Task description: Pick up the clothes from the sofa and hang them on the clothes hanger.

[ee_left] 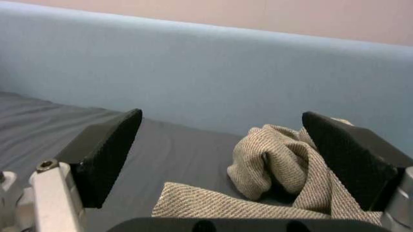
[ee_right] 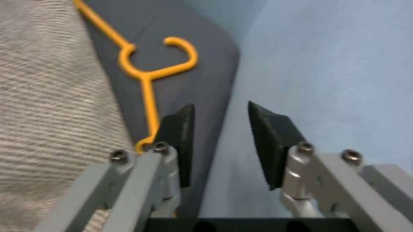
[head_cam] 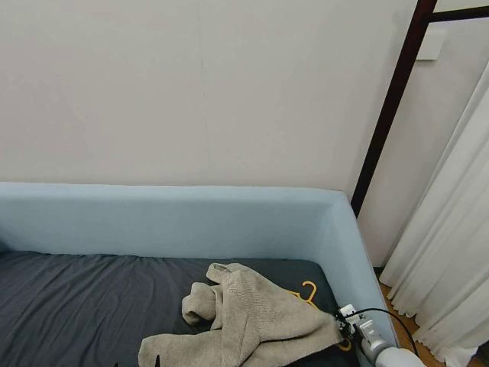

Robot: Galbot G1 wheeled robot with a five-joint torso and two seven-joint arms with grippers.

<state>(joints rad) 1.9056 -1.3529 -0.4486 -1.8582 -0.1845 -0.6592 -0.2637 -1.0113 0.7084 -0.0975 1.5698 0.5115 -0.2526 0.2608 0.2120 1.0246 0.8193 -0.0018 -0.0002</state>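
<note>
Sofa [head_cam: 153, 222], sweater [head_cam: 252, 321], hanger [ee_right: 148, 96] beside right tool [ee_right: 219, 118]

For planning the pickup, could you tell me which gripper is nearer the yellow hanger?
The right gripper, its jaws open right beside the hanger; the left gripper, jaws wide open, faces the sweater instead.

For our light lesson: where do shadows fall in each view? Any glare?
Head view: even light, no glare on the sofa. Left wrist view: dark shadow in sweater folds beyond left gripper. Right wrist view: hanger evenly lit beside right gripper.
</note>
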